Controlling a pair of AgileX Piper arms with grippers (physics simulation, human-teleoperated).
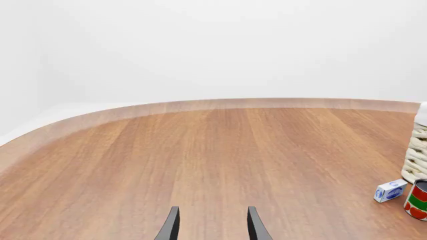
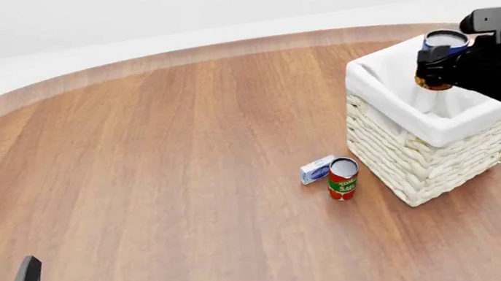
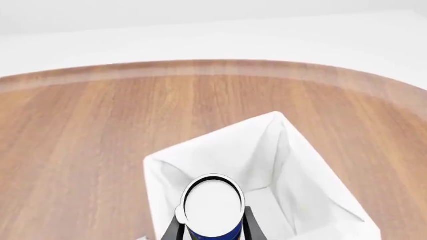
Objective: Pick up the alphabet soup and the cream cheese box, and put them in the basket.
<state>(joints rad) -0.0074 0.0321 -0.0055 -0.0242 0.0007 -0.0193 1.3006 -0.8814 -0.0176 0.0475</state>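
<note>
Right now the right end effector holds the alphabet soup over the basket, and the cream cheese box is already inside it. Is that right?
Not quite: the front view shows the cream cheese box on the table beside the red can. The right end effector does hold the alphabet soup over the basket.

Wooden table [image 2: 155,161] — basket [image 2: 430,159], cream cheese box [image 2: 318,169], red can [image 2: 343,179] on it
</note>
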